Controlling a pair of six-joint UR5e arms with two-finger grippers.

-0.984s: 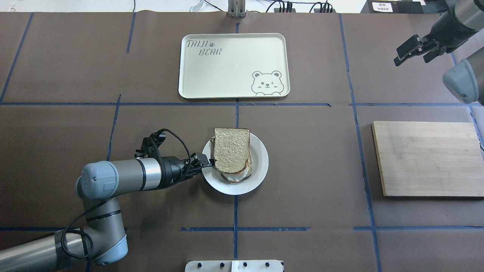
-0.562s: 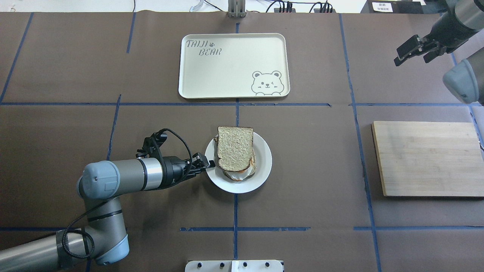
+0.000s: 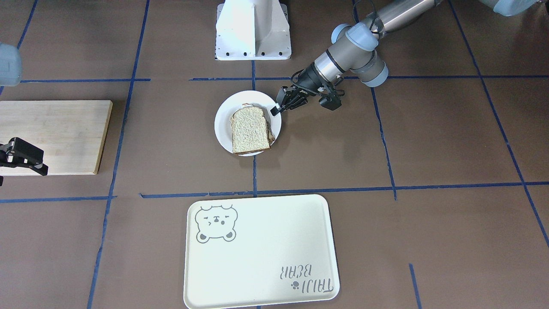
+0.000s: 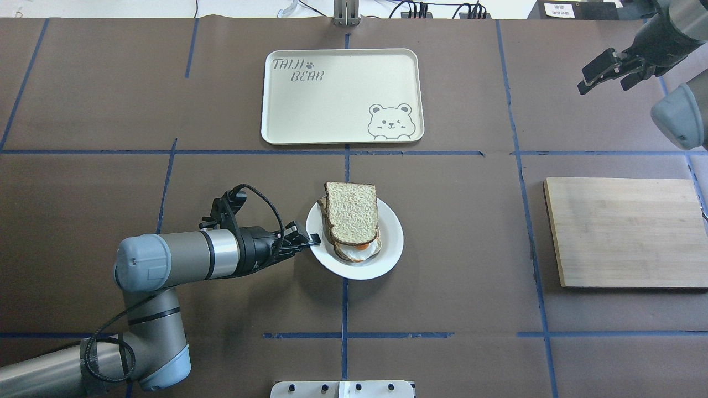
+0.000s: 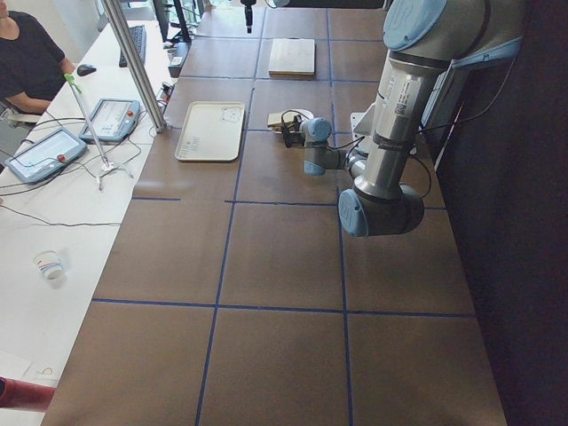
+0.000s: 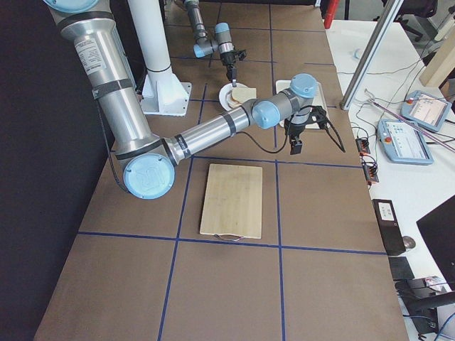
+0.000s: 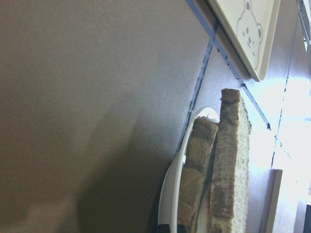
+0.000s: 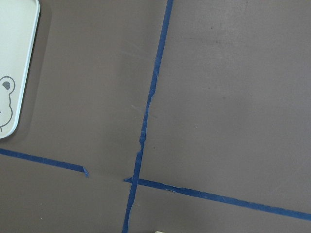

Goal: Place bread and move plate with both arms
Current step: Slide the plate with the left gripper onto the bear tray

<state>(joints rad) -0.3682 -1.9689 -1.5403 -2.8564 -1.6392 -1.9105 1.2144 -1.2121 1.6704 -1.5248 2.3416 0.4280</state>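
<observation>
Brown paper covers the table, ruled into squares by blue tape. Near its middle sits a small round white plate (image 4: pixel 387 260). On the plate lies a plain square slice of pale, coarse-crumbed bread (image 4: pixel 351 213) with a dark brown crust. It rests flat on top of a second slice topped by a fried egg (image 4: pixel 360 253).

The bread sits askew. It appears to reach over the plate's far rim, toward the cream rectangular tray with a bear drawing (image 4: pixel 332 105), while the egg pokes out on the near side.

My left gripper (image 4: pixel 314 239) reaches in low from the side, its black fingers pinched narrow on the plate's rim. My right gripper (image 4: pixel 603 83) hangs with jaws spread wide, holding nothing. It is well apart from the plate, beyond the pale wooden cutting board (image 4: pixel 625 232).

I judge the stack to be the weak point. A jerk, or a tilt from this one-sided pinch, could slide the top slice off the slippery egg and over the rim. The rim could also slip from the fingers, since only one arm has the plate and the task calls for both.
</observation>
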